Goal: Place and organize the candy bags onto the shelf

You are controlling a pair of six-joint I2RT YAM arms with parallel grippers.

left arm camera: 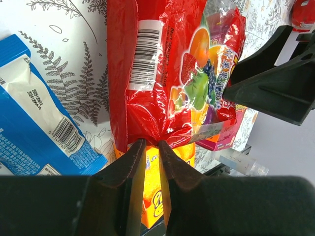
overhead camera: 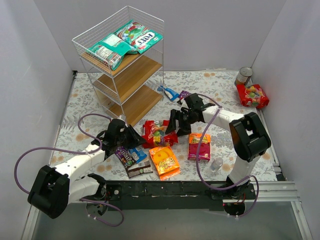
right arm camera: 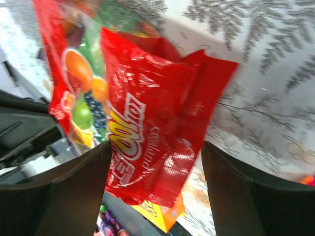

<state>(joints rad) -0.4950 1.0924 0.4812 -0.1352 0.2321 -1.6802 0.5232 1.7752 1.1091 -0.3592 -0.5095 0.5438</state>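
Observation:
A red candy bag (overhead camera: 155,132) hangs just above the floral table between both grippers. My left gripper (left arm camera: 151,143) is shut on the bag's crimped edge (left arm camera: 162,132), and the barcode side (left arm camera: 167,73) faces its camera. My right gripper (right arm camera: 155,162) stands open, its fingers wide on either side of the bag's other end (right arm camera: 142,123) without pinching it. In the top view the right gripper (overhead camera: 175,125) sits just right of the bag, and the left gripper (overhead camera: 136,136) just left of it. The shelf (overhead camera: 131,80) stands at the back left with teal-green bags (overhead camera: 125,42) on its top tier.
Below the red bag lie an orange bag (overhead camera: 164,161), a pink-orange one (overhead camera: 199,146), and purple (overhead camera: 124,156), blue (overhead camera: 137,154) and brown (overhead camera: 140,170) packs. Another red bag (overhead camera: 252,95) and a tin can (overhead camera: 244,76) sit far right. A clear cup (overhead camera: 216,165) stands near the right arm's base.

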